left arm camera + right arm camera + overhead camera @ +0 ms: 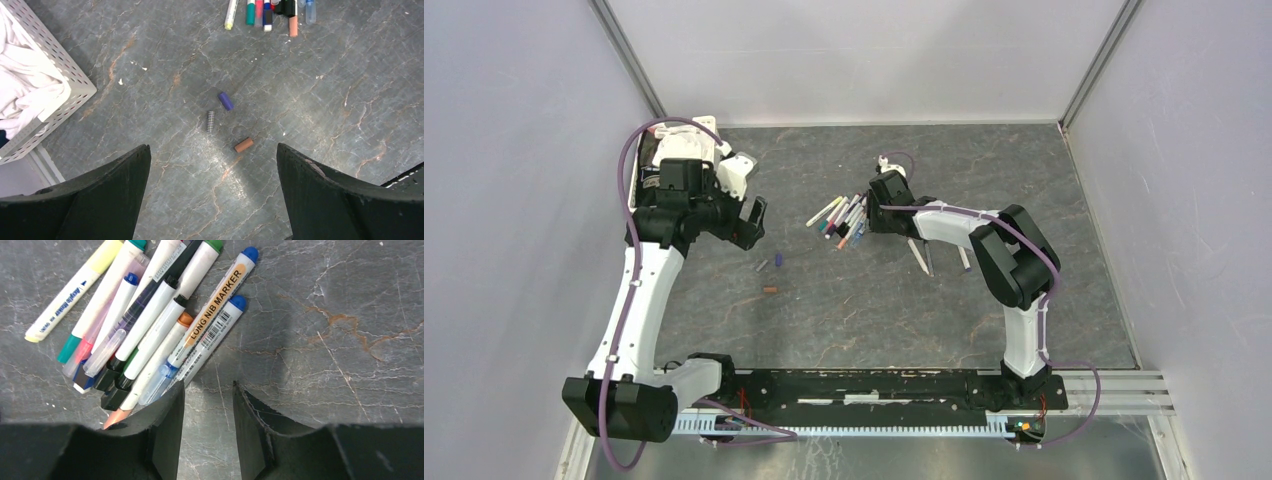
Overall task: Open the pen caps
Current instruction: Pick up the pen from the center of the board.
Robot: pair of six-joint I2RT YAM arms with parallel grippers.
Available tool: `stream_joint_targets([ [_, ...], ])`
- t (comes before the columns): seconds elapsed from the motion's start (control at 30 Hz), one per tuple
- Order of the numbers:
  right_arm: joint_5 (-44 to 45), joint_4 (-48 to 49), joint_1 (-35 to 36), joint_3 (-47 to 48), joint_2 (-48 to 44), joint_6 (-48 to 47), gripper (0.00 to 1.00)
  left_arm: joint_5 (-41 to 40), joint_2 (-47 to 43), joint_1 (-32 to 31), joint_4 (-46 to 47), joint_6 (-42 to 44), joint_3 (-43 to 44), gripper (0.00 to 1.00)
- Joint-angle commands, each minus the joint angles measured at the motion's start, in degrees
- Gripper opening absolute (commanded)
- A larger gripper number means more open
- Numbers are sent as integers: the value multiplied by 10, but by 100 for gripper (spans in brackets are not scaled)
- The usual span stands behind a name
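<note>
Three caps were off and lay loose on the table (844, 320): a purple cap (225, 101), a striped cap (210, 121) and a brown cap (243, 145), close together, left of the pens (150, 330). The pens sat in a fanned pile mid-table, most apparently capped. The step in hand looked like picking the next pen. The right gripper (208, 387) was down at the pile's right side, jaws about half apart with only bare table between them, holding nothing, one finger at the pens' ends. The left gripper (212, 146) hovered over the loose caps, spread wide and empty. Next, the right gripper likely needed to shift sideways to straddle one pen, close, and lift it clear so the left could pull the cap. Room was open right of the pile and toward the arms. A basket (65, 75) stood by the left arm in the far-left corner, and walls (864, 50) closed three sides.
</note>
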Motion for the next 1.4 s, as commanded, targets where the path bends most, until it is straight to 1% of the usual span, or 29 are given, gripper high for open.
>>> stream_joint_targets([
  [0.0, 4, 49, 1, -11, -24, 32, 46, 31, 1, 0, -4, 23, -2, 100],
  [0.07, 6, 46, 0, 0, -13, 36, 48, 33, 0, 0, -5, 25, -2, 100],
  [0.2, 10, 41, 1, 24, 12, 41, 48, 36, -4, 0, -9, 36, -6, 100],
  [0.53, 56, 12, 1, 42, 38, 37, 44, 40, -2, 0, -10, 38, -14, 100],
  [0.7, 79, -1, 1, 32, 27, 26, 39, 43, -1, 0, -9, 36, -16, 100],
  [0.83, 96, 1, 0, 2, 4, 12, 28, 46, 0, 0, -10, 38, -18, 100],
  [0.93, 102, -11, 1, -2, 4, 4, 26, 50, 0, 0, -16, 42, -15, 100],
  [1.23, 152, -94, 11, 52, 40, -29, 21, 60, -7, 0, -34, 48, 2, 100],
  [1.27, 153, -98, 11, 55, 43, -30, 20, 63, -8, 0, -35, 47, 3, 100],
  [1.37, 154, -100, 11, 47, 38, -25, 8, 69, -6, 0, -37, 40, 7, 100],
])
